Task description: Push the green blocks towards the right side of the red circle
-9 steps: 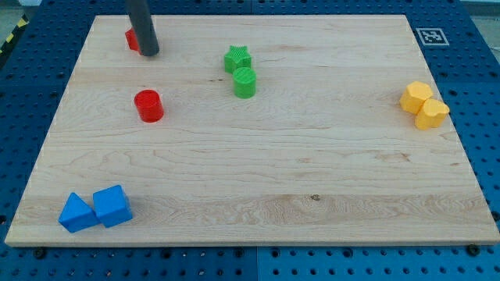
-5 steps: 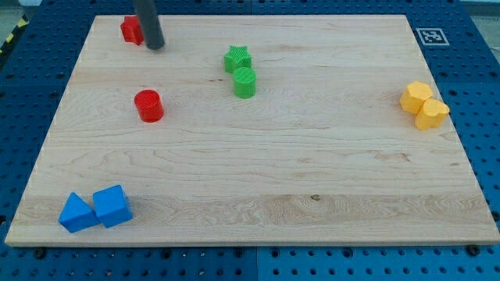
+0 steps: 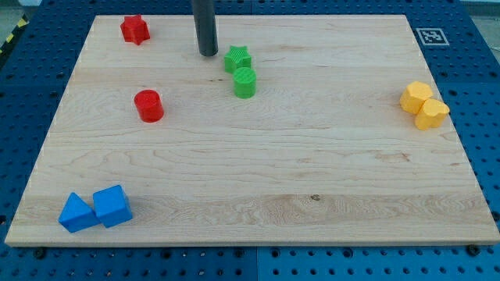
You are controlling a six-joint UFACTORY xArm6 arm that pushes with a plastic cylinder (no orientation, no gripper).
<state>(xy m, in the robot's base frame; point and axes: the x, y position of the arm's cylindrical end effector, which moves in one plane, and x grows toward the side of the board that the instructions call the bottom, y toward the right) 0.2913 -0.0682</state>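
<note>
While my tip (image 3: 208, 53), a jawless rod, rests near the green star (image 3: 237, 58) at its nine o'clock, the green cylinder (image 3: 244, 81) touches the star at five o'clock.

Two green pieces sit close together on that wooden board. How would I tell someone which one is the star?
Start at the wooden board and look near its top edge, just right of the dark rod, my tip. Two green blocks touch there. The green star is the one nearer the view's top, with pointed arms, while the green cylinder below it is round.

No legible text; board-corner marker (image 3: 431, 36) unreadable.
</note>
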